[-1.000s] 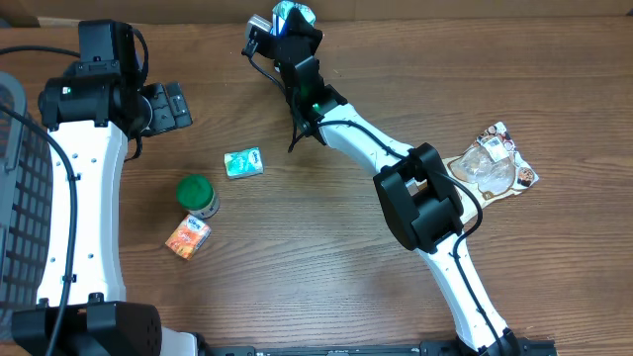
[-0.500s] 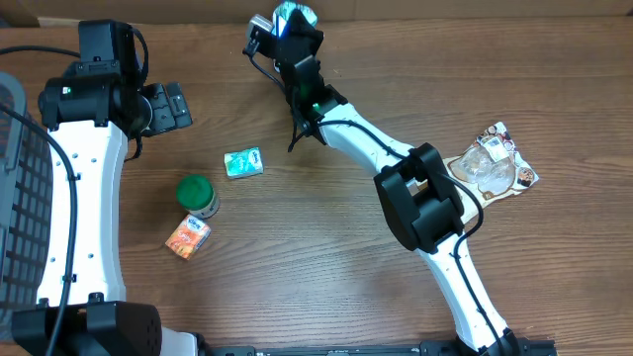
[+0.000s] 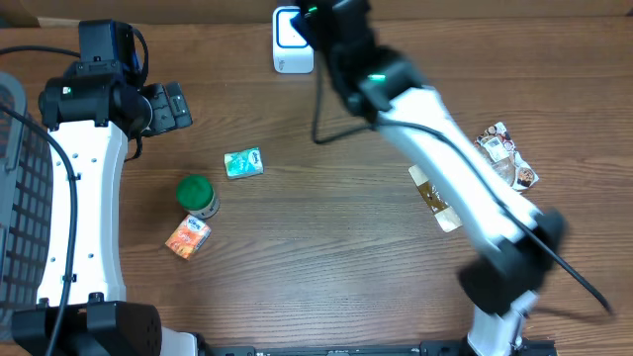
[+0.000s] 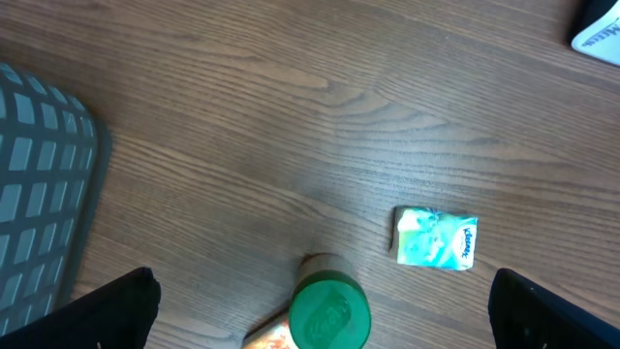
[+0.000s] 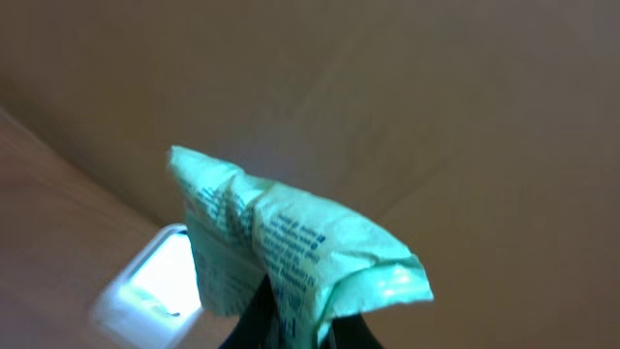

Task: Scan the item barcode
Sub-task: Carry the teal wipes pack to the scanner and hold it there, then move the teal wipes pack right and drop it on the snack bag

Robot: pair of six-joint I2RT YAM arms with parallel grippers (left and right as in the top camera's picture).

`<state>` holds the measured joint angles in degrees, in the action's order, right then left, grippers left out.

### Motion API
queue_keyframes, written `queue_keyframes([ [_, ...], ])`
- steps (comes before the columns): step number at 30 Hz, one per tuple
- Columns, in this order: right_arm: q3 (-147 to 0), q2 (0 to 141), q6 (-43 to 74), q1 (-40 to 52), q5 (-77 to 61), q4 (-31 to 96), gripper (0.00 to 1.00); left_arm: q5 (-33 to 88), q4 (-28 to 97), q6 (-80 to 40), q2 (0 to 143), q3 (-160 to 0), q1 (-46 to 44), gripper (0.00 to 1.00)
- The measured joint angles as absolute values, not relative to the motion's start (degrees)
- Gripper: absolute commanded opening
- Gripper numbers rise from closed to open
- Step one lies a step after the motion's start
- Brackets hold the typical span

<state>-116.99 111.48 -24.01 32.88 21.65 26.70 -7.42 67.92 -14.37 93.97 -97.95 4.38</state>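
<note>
Wooden desk [image 3: 326, 257] from overhead: the left gripper [image 3: 170, 105] hung with fingers spread wide, well away from the white scanner [image 3: 290, 44] at the far edge, and the right arm was a blur above it. Left wrist view caught a tissue pack [image 4: 436, 237] and a green-lidded jar [image 4: 329, 312]. Right wrist: the right gripper [image 5: 291, 325] was clamped on a crumpled green packet [image 5: 291, 242], with the scanner glowing down-left of it.

table [image 3: 326, 247] centre free, scanner [image 3: 287, 51] far edge
</note>
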Motion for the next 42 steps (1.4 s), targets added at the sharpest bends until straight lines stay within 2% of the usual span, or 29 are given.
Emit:
queue_keyframes([
  [5,-117.38,100.6,-2.42,27.35,11.09,47.33,0.04,-7.31,67.94,-14.37,93.97,-97.95,4.38,1.0],
  [12,-116.97,98.59,14.63,11.68,0.21,70.35,0.04,-7.27,67.85,-14.37,93.97,-97.95,4.38,1.0],
  [17,-111.09,100.55,18.76,0.97,-4.84,74.17,0.04,-7.27,67.9,-14.37,93.97,-97.95,4.38,1.0],
  [23,-100.12,104.75,20.12,-5.28,-7.09,69.32,0.04,-7.29,67.88,-14.37,93.97,-97.95,4.38,1.0],
  [25,-96.01,106.45,20.4,-6.66,-7.31,67.18,0.12,-7.29,67.92,-14.37,93.97,-97.95,4.38,1.0],
  [29,-90.91,107.63,20.23,-7.9,-7.49,64.03,0.5,-7.27,67.88,-14.37,93.97,-97.95,4.38,1.0],
  [30,-89.91,107.63,20.4,-7.99,-7.18,63.94,0.54,-7.27,67.92,-14.37,93.97,-97.95,4.38,1.0],
  [36,-89.08,107.63,19.94,-8.16,-5.48,65.6,0.57,-7.27,67.9,-14.37,93.97,-97.95,4.38,0.99],
  [42,-95.59,107.66,15.53,-7.94,-8.64,74.59,0.57,-7.29,67.92,-14.37,93.97,-97.95,4.38,1.0],
])
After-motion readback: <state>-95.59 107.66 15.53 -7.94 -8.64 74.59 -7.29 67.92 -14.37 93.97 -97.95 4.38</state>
